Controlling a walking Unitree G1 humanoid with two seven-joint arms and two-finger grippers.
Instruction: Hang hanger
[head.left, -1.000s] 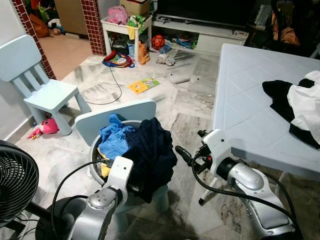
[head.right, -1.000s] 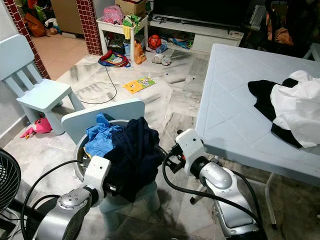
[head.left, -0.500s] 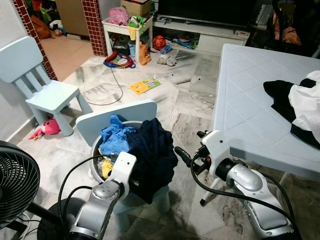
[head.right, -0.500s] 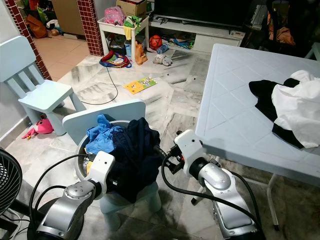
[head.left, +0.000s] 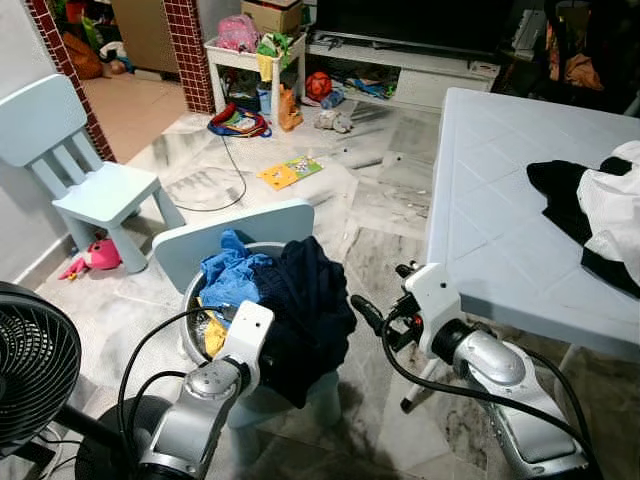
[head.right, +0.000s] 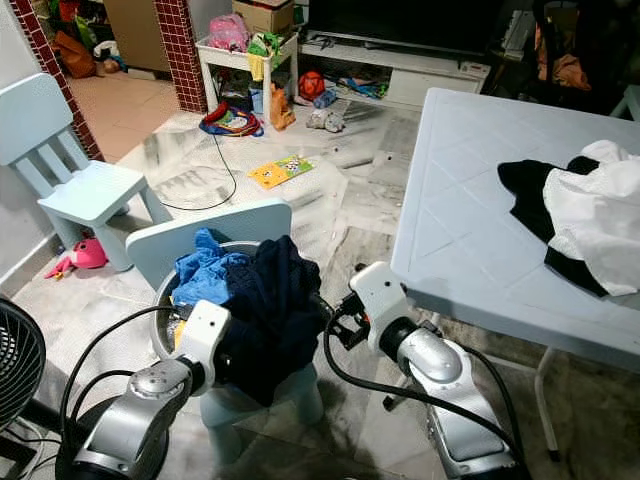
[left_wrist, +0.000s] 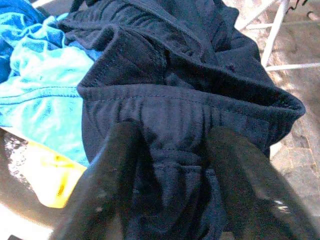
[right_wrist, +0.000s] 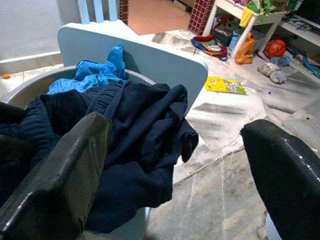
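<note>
Marble floor (head.left: 390, 200) strewn with toys; laundry basin (head.right: 160, 325) set on small pale-blue chair (head.left: 235, 232). No hanger made out; if present, judged hidden under clothes. Dark navy garment (head.left: 310, 305) heaped over basin rim, blue cloth (head.left: 232, 275) beside it. Left gripper (left_wrist: 172, 170) pressed into navy fabric, fingers (left_wrist: 112, 165) narrowly parted around fold. Right gripper (head.left: 372, 318) held just beside garment, fingers wide, nothing held. Task judged at start: hanger not yet found, hanging left. Light-blue surface (head.left: 490, 190) with black-and-white clothes (head.left: 600, 215) at right.

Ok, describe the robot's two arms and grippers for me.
Both arms are silver metal with rounded joints and white box-shaped wrist housings. Black cables loop along each. The left gripper and right gripper each have two long, glossy black fingers.
</note>
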